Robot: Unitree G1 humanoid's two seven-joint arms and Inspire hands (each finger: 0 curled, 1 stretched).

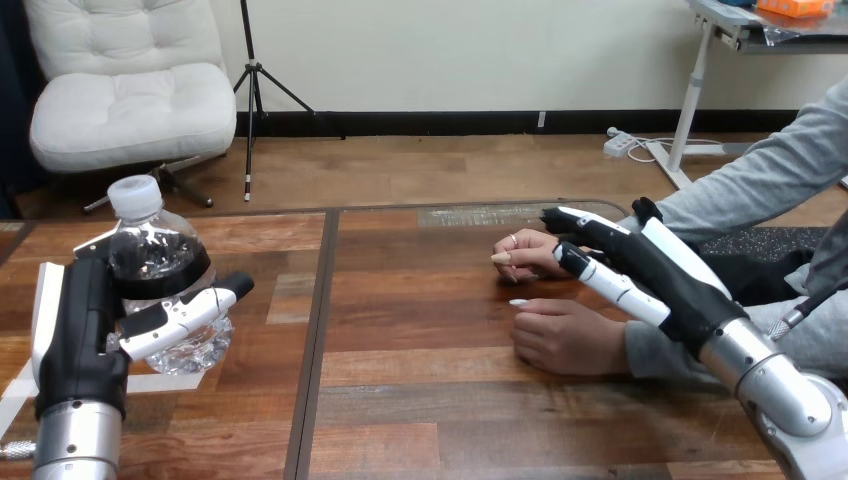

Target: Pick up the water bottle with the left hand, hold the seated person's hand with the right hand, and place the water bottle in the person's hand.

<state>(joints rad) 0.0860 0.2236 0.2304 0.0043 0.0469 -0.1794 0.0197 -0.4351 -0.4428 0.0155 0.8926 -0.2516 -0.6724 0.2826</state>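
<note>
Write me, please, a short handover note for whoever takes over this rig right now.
Left hand: curled round the water bottle, at the left of the table; lifted or not, I cannot tell.
Right hand: over the wrist of the person's farther hand; open, holding nothing.
The person's nearer hand rests on the table.
Done: bottle grasped. Left: hold the person's hand, place the bottle in it.
</note>
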